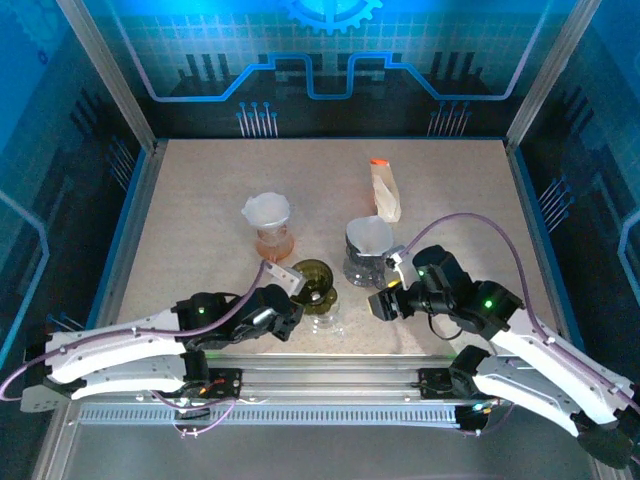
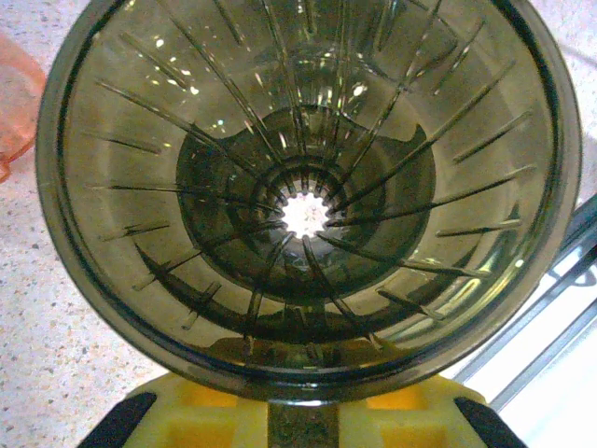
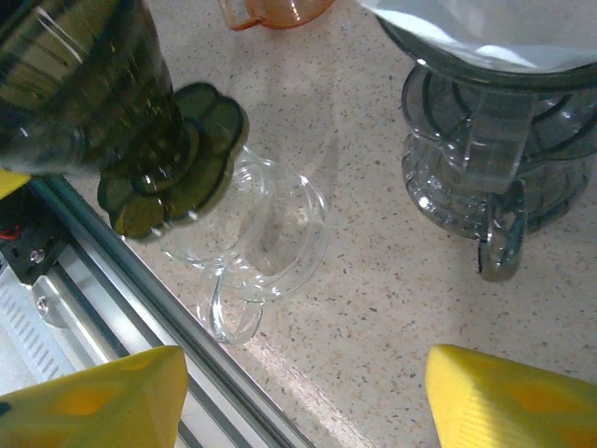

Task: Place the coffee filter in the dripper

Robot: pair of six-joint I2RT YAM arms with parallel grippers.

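Observation:
An olive-green ribbed dripper (image 1: 312, 283) is tilted above the table near the front edge, and its cone (image 2: 308, 205) has nothing inside. My left gripper (image 1: 288, 302) is shut on its handle, with the yellow fingers (image 2: 401, 420) just under the rim. White coffee filters sit in an orange dripper (image 1: 268, 225) and in a grey dripper (image 1: 367, 250); the grey one's filter (image 3: 485, 28) shows at the top right of the right wrist view. My right gripper (image 1: 384, 302) hangs open over bare table beside the grey dripper (image 3: 494, 159), its jaws (image 3: 308, 392) holding nothing.
A clear glass cup stands under the green dripper's scalloped base (image 3: 173, 159), close to the front aluminium rail (image 3: 140, 308). A paper packet (image 1: 385, 190) lies at the back right. Frame walls border the table.

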